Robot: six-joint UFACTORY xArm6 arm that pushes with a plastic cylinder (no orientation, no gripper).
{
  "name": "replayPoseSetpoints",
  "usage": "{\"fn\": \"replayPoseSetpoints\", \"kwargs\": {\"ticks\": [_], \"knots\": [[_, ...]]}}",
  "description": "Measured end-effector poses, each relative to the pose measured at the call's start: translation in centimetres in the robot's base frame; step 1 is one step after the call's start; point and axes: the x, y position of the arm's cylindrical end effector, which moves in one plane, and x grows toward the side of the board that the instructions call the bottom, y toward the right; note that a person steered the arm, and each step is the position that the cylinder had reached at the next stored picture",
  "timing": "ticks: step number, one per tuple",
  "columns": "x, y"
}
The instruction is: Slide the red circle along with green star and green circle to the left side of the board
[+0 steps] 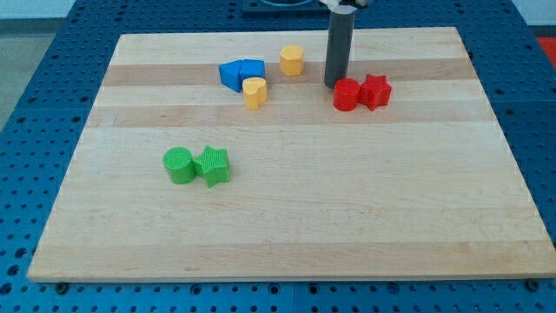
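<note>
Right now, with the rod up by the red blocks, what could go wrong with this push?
My tip sits at the red circle's upper left, so pushing may send it right. The red star touches it and may get dragged along. The green circle and green star could separate when struck.

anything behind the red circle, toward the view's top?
My tip stands just behind the red circle, at its upper-left edge, about touching. The red star sits against its right side. The board right behind the rod is clear.
</note>
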Motion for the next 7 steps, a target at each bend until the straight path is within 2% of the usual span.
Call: {"fn": "replayPoseSetpoints", "kwargs": {"ticks": [3,5,7], "knots": [[2.2,0.0],[1.1,1.0],[-0.5,7.8]]}}
